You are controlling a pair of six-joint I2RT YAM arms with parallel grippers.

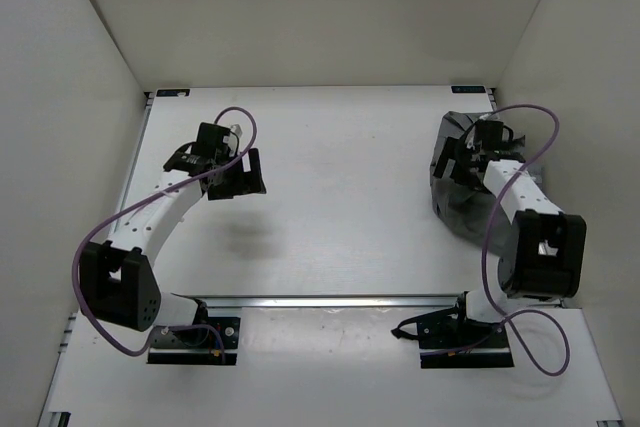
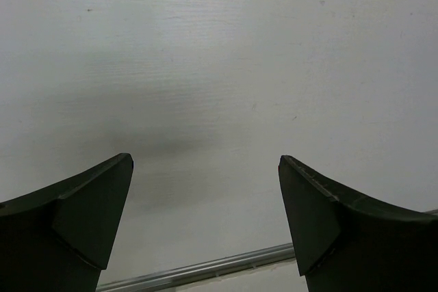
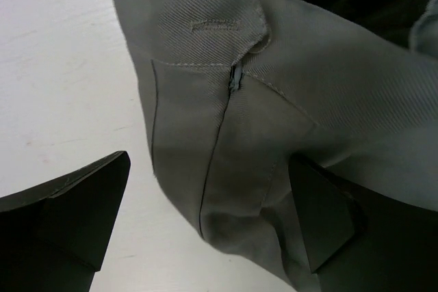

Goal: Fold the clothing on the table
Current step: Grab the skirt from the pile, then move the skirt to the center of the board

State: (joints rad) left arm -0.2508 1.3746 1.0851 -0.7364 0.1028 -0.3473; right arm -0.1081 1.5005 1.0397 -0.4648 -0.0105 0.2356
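Standing over the matte white table (image 1: pixel 340 197), I take the ribbed metal rail (image 1: pixel 330 299) that runs across it near the arm bases as my mark. Beyond the left part of that rail hangs the left gripper (image 2: pixel 205 162), a black, hard-plastic claw on a white arm. Its two wedge-shaped fingers (image 2: pixel 89 217) are spread as wide as they go. Only bare tabletop, faintly grained and carrying a soft shadow, shows between them, so it holds nothing and touches nothing. In the wrist view a strip of the same rail shows just below the fingertips. From overhead this gripper (image 1: pixel 238 177) is well apart from the cloth. Beyond the right end of the rail, on its far side, lies the dark grey skirt (image 1: pixel 452 209), bunched into a rumpled mound rather than spread flat, with the right arm reaching over it. Close up, the skirt's fabric (image 3: pixel 205 100) is a soft twill with a fine diagonal weave. It has a stitched waistband with a narrow sewn buttonhole (image 3: pixel 212 25), and a short zip (image 3: pixel 234 81) opens into a straight seam running down, with a crisp pressed fold beside it. The right gripper (image 3: pixel 209 158) is poised over this edge with its black fingers fully spread. One finger hangs over bare table beside the cloth, and the other finger (image 3: pixel 328 217) is over the cloth, apparently resting against it. The fabric lies loose between them, not pinched. Overhead, this gripper (image 1: pixel 455 162) is above the far part of the mound.
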